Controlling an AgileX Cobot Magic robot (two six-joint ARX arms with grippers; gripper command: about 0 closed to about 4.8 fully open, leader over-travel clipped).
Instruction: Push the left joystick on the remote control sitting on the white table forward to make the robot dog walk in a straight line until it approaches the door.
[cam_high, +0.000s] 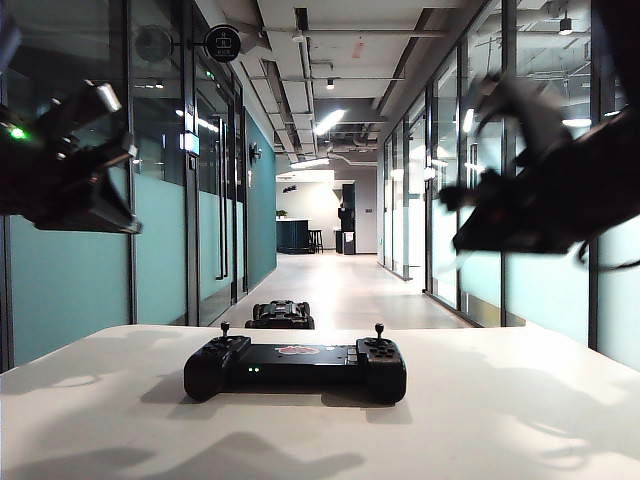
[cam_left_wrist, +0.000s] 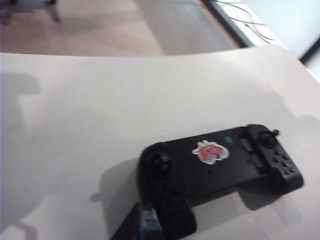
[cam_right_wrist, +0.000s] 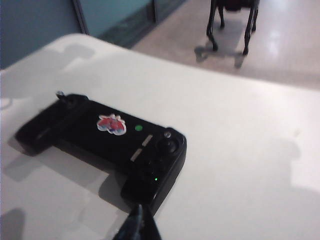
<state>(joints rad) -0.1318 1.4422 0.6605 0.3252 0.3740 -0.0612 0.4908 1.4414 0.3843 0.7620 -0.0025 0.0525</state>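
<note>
One remote lies flat on the white table, near the middle of the exterior view. It carries two sticks: the left stick at the remote's 9 o'clock end and the right stick at its 3 o'clock end, both upright. Two small green lights show on the near edge, and one reddish sticker sits at the centre of the top face; no writing on it can be read. One robot dog is on the corridor floor beyond the table's far edge, at 12 o'clock from the remote, its body low. One round black sign hangs from the wall at about 11 o'clock in the exterior view; its mark is too small to read.

Two arms are raised above the table. The left gripper hangs near the end of the remote that bears the left stick, apart from it; only a blurred dark tip shows, and it is clenched. The right gripper hovers well above and to the right of the end of the remote that bears the right stick, its fingers pressed together, grasping nothing. In that view the dog's thin legs stand on the floor past the table.
</note>
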